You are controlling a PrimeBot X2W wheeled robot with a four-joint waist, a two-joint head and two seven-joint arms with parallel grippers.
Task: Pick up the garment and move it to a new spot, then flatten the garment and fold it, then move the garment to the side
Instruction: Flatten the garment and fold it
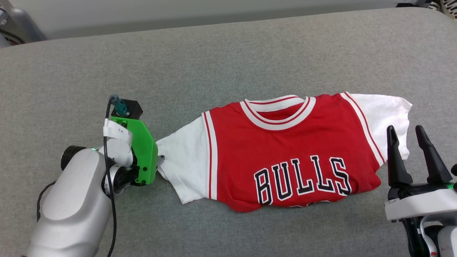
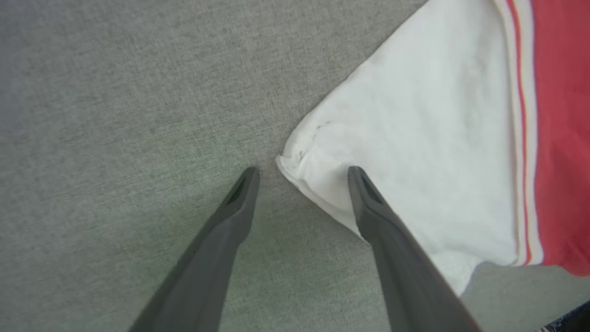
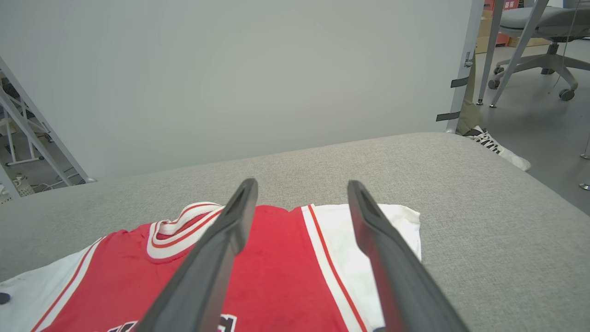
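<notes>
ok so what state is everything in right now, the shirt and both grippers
garment: lying front up on the grey cushion, sleeves spread, lower edge rumpled, not gripped
left gripper: jaws open, pointing down either side of the white sleeve corner
right gripper: jaws open, holding nothing, by the other sleeve

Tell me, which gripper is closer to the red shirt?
Left. The left gripper straddles a white sleeve tip of the shirt; the right gripper hovers open by its other sleeve.
</notes>
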